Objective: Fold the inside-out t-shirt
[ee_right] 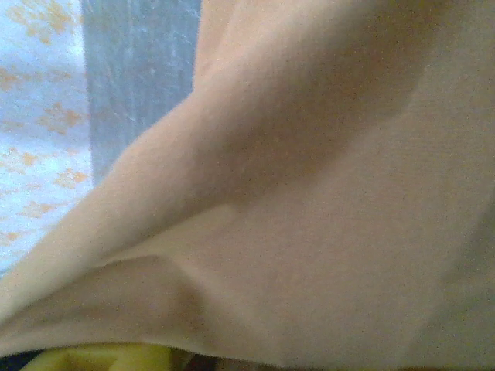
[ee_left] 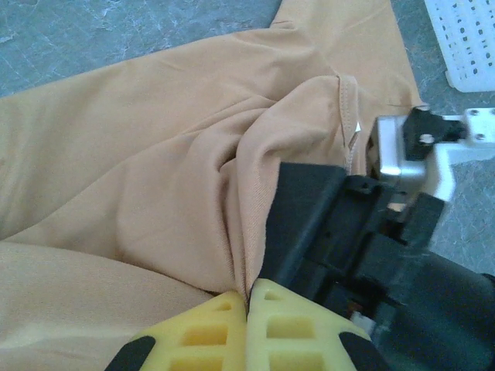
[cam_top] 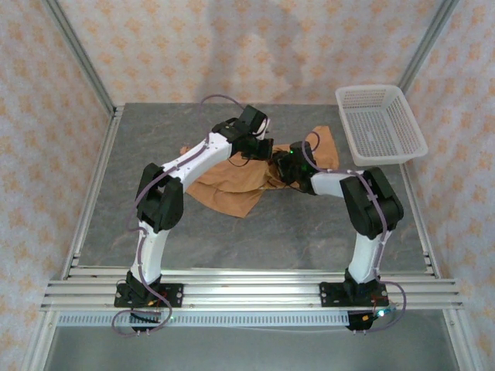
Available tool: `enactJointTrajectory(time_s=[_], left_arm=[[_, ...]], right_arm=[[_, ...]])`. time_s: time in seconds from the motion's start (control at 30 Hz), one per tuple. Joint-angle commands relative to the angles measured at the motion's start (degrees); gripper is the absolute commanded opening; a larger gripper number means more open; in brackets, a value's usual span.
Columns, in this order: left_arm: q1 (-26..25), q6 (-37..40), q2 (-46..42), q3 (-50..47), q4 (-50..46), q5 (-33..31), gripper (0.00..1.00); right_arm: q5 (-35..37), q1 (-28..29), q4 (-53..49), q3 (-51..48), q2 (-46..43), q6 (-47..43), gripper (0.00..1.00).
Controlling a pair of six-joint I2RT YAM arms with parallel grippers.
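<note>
The left gripper [ee_left: 247,309] is pinching a fold of the t-shirt [ee_left: 155,154], which is spreading ahead of it and leftward. The right gripper [cam_top: 291,166] is sitting just beside it; cloth is hiding its jaws, so its grip cannot be told.

The inside-out t-shirt [cam_top: 232,193] is soft, matt tan cloth, finely knitted (the weave shows close up). The bench [cam_top: 271,232] looks like matt grey stone, faintly veined. The basket [cam_top: 367,89] is white plastic mesh. The left hand [ee_left: 247,303] has matt yellow plastic fingers [ee_left: 298,328].
</note>
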Motion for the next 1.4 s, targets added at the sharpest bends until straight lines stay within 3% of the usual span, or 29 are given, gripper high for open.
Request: enactJointTrajectory(time_s=[0.0, 0.03, 0.07, 0.2, 0.4, 0.5, 0.6, 0.67, 0.73, 0.8, 0.87, 0.93, 1.0, 1.03, 1.17, 1.23, 1.37], left_arm=[[0.8, -1.1, -2.2, -0.8, 0.3, 0.6, 0.0], [1.0, -1.4, -2.2, -1.0, 0.4, 0.8, 0.0], [1.3, -1.7, -2.2, -1.0, 0.4, 0.8, 0.0], [3.9, -4.5, -1.7, -0.5, 0.1, -0.3, 0.0], [5.5, -12.5, 0.2, 0.0, 1.6, -1.9, 0.0], [4.2, -15.1, 0.7, -2.6, 4.9, -1.2, 0.0], [2.7, -15.8, 1.5, -4.4, 6.3, -1.5, 0.0], [2.0, -15.9, 2.0, -5.1, 6.6, -1.4, 0.0], [1.9, -15.8, 2.0, -5.9, 6.7, -1.3, 0.0], [1.9, -15.4, 1.4, -6.7, 6.6, -1.5, 0.0], [1.9, -14.8, 0.2, -7.7, 6.3, -1.8, 0.0], [1.9, -14.0, -1.2, -8.8, 5.8, -2.1, 0.0], [1.9, -13.2, -2.9, -10.0, 4.9, -2.5, 0.01], [1.8, -12.8, -4.0, -10.9, 4.4, -2.9, 0.11], [1.5, -11.1, -10.5, -16.2, 3.1, -5.3, 0.43], [0.9, -9.8, -13.8, -18.4, 1.4, -5.5, 0.47], [-1.6, -9.4, -19.3, -25.5, 1.4, -3.4, 0.44]], right_arm=[[1.7, 0.2, 1.0, 2.6, 1.7, 1.5, 0.14], [1.6, 0.2, 0.8, 2.6, 1.3, 1.5, 0.04], [1.5, 0.1, 0.2, 2.5, 0.1, 0.9, 0.0], [0.5, -1.0, -9.5, 1.9, -9.3, -6.7, 0.0], [-3.3, -0.3, -32.0, 3.0, -28.5, -23.3, 0.0], [-4.4, 3.5, -32.3, -3.8, -36.0, -24.3, 0.0], [-5.0, 8.8, -24.4, -14.1, -40.3, -22.7, 0.0], [-6.5, 11.0, -17.5, -20.6, -40.1, -21.1, 0.03], [-6.5, 11.3, -13.9, -25.0, -39.2, -19.0, 0.27], [-4.3, 11.1, -14.2, -26.7, -39.5, -18.8, 0.29], [-1.3, 10.8, -16.6, -26.1, -40.2, -19.9, 0.4], [-0.4, 9.3, -19.0, -24.2, -40.0, -20.9, 0.4], [1.3, 7.3, -23.1, -21.6, -39.0, -21.4, 0.31], [1.8, 6.2, -24.3, -20.3, -37.9, -21.8, 0.25], [0.3, 3.0, -27.7, -14.5, -29.5, -24.8, 0.26], [-1.6, 2.3, -28.4, -11.8, -24.7, -25.9, 0.32], [-5.1, 1.3, -29.0, -8.0, -18.4, -26.5, 0.35]])
